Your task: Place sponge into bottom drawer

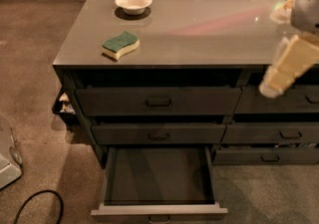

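Observation:
The sponge (120,45), dark green on top with a cream-yellow body, lies on the grey countertop (199,34) near its front left edge. The bottom drawer (158,178) of the wide left column is pulled out and shows nothing inside. My gripper (286,66) hangs blurred at the right edge of the view, in front of the counter's front edge and the top right drawer. It is far to the right of the sponge and nothing shows in its hold.
A round white bowl (133,2) stands on the counter behind the sponge. The two wide drawers above (158,101) are closed, as are the narrower drawers on the right (271,133). A black cable (37,203) and a white object (7,156) lie on the floor at left.

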Controlling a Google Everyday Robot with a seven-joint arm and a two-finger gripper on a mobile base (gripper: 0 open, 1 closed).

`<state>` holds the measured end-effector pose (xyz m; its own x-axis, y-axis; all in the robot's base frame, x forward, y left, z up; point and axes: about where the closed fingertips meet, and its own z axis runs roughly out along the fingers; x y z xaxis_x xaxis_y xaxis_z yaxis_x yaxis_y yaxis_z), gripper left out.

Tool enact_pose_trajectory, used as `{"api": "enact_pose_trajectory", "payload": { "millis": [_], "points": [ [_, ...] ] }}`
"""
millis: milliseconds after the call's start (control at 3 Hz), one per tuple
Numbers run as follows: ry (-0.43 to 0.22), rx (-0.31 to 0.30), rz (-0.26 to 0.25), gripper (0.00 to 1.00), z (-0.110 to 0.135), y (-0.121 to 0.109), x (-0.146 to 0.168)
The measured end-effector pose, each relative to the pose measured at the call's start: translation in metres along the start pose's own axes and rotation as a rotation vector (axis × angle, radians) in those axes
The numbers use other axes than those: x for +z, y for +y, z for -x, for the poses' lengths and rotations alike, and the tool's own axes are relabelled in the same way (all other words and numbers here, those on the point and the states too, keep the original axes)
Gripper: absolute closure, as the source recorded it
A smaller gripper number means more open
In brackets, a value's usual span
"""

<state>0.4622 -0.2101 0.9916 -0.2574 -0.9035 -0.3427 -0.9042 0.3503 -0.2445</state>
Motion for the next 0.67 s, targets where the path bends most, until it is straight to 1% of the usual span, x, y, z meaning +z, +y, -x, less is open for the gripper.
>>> {"api": "enact_pose_trajectory", "payload": {
  "millis": [333, 667],
  "points": [
    [-0.205, 0.142, 0.021, 0.00, 0.050, -0.042, 0.013],
    [-0.341, 0.286, 0.036, 0.00, 0.114, -0.069, 0.021]
  ]
}}
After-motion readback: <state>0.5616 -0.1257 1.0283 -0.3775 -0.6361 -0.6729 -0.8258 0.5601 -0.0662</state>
